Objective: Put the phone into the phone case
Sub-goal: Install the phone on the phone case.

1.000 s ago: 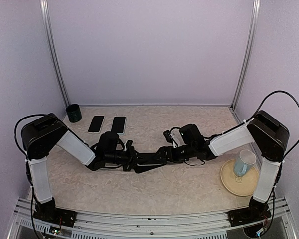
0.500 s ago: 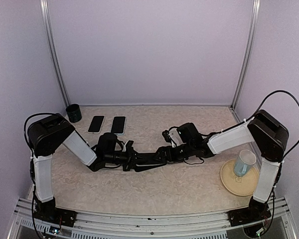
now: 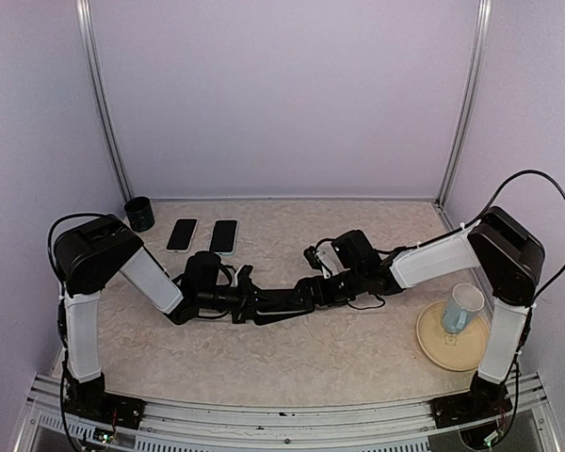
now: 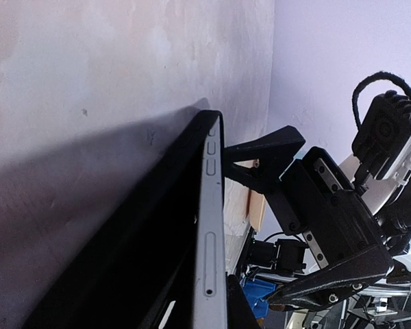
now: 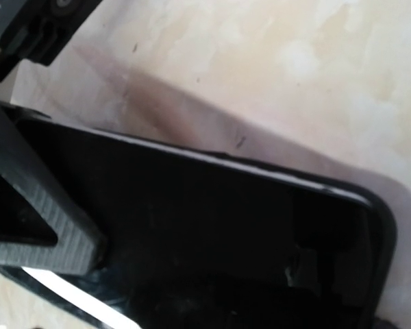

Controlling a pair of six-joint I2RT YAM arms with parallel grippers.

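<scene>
Pinches the phone (image 4: 211,226) in the left gripper (image 3: 250,301), its thin grey metal edge with small oblong buttons turned to the wrist camera. Rests the open right gripper against the phone case (image 5: 246,226), with one ribbed wedge-shaped pad (image 5: 55,212) flat on the matte black shell (rounded corner, raised rim). Joins both at the middle of the mottled beige table (image 3: 311,367), phone against case, seating not clear. Farther back, two flat dark handsets (image 3: 181,234) (image 3: 224,235) near a dark round cup (image 3: 139,214).

phone (image 4: 209,226) cut off below, phone case (image 4: 147,247) cropped
</scene>
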